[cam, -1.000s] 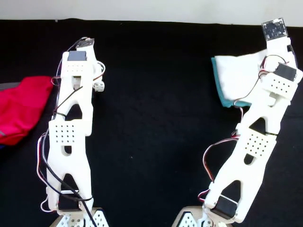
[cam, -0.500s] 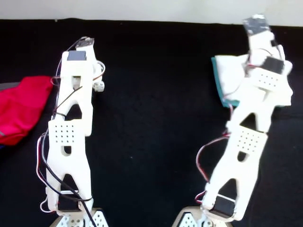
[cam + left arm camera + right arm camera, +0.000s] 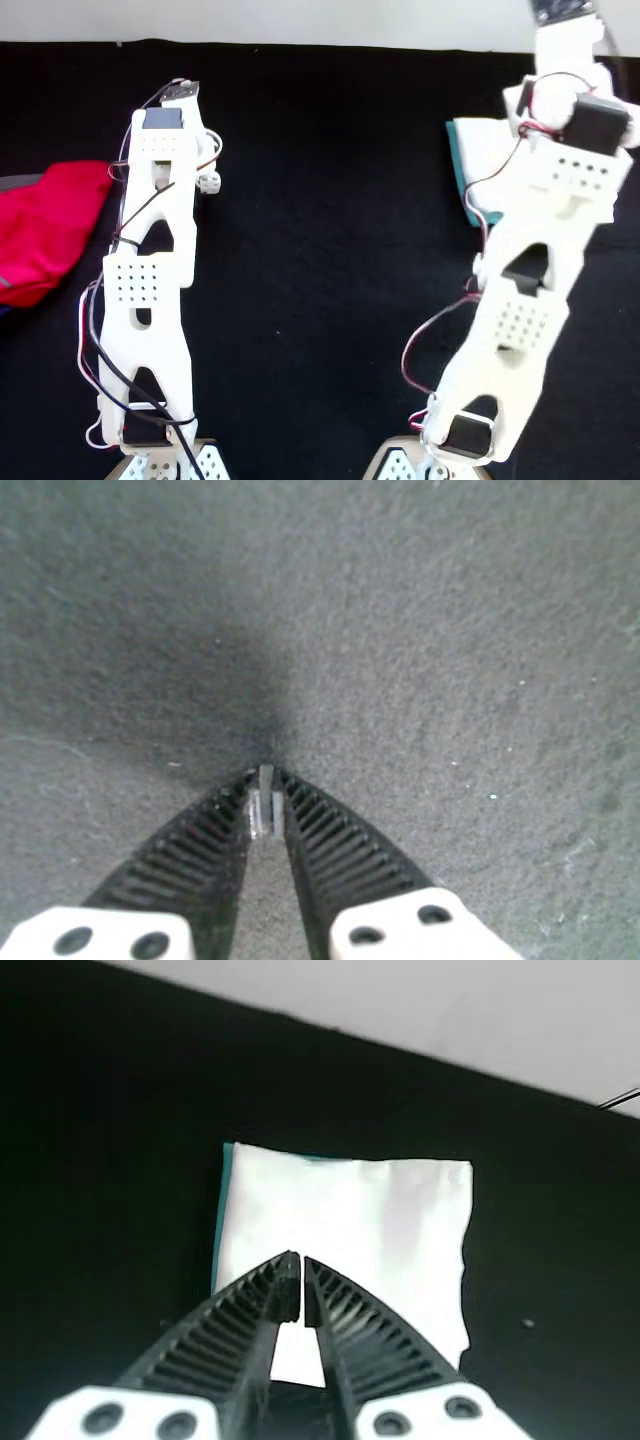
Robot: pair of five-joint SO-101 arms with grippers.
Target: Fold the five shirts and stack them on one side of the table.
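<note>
A folded white shirt [image 3: 488, 155] lies flat on a teal shirt [image 3: 459, 172], which shows as a narrow edge along the stack's 9 o'clock side. In the high view the stack sits toward 2 o'clock on the table, partly covered by the right arm [image 3: 530, 300]. The right gripper [image 3: 300, 1290] has its fingers pressed together with nothing between them, and its tips are seen against the white shirt's near part. They are well above the fabric, not touching it.

A crumpled red shirt [image 3: 45, 230] lies at the 9 o'clock edge, well apart from the stack. Between the two, the left arm [image 3: 150, 260] stretches toward 12 o'clock. The left gripper [image 3: 266, 805] is closed and empty, tips meeting just above the black cloth [image 3: 330, 250] that covers the table. A pale wall [image 3: 300, 18] runs along the 12 o'clock edge.
</note>
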